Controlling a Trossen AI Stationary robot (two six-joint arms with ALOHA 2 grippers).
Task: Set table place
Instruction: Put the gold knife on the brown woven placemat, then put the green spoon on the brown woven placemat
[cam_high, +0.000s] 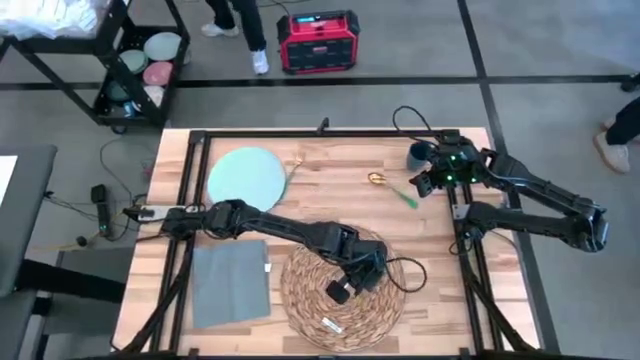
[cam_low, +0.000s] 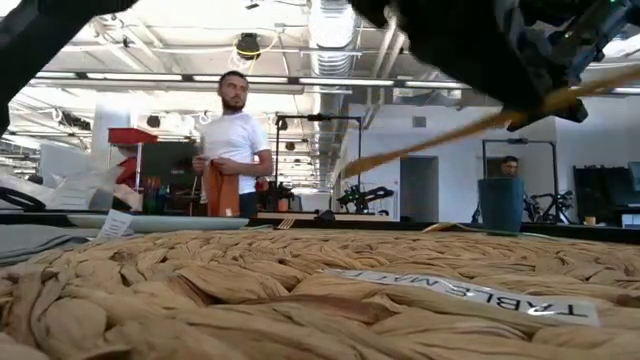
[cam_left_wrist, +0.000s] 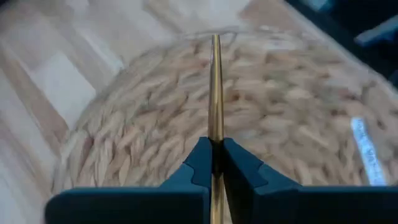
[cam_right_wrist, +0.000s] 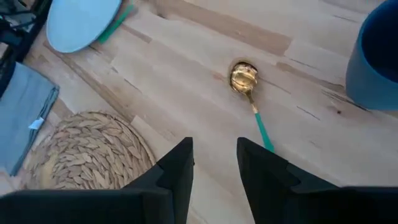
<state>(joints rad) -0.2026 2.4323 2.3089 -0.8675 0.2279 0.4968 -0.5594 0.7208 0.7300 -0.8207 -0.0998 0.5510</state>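
Observation:
The round woven placemat (cam_high: 340, 290) lies flat on the wooden table (cam_high: 330, 215), near its front edge. My left gripper (cam_high: 347, 287) hovers over the mat, shut on a thin gold utensil (cam_left_wrist: 216, 81) that I see edge-on. My right gripper (cam_right_wrist: 214, 146) stands open above the table's far right part, touching nothing. A gold spoon with a green handle (cam_right_wrist: 247, 87) lies on the wood just ahead of it. A pale-blue plate (cam_high: 245, 175) sits at the far left and a grey napkin (cam_high: 230, 283) lies left of the mat. My left gripper pinches the gold utensil's shaft (cam_left_wrist: 215, 134) between its two fingers, the thin edge running forward out of the gap. In the low view the utensil (cam_low: 440, 140) slants down from the fingers, lifted clear of the placemat (cam_low: 300, 290).
A dark-blue cup (cam_high: 418, 155) stands at the far right, close to my right gripper (cam_high: 430, 182). Another gold utensil (cam_high: 297, 164) lies against the plate's right rim. A white label (cam_low: 470, 296) lies on the mat. A person (cam_low: 235, 150) stands beyond the table's far edge.

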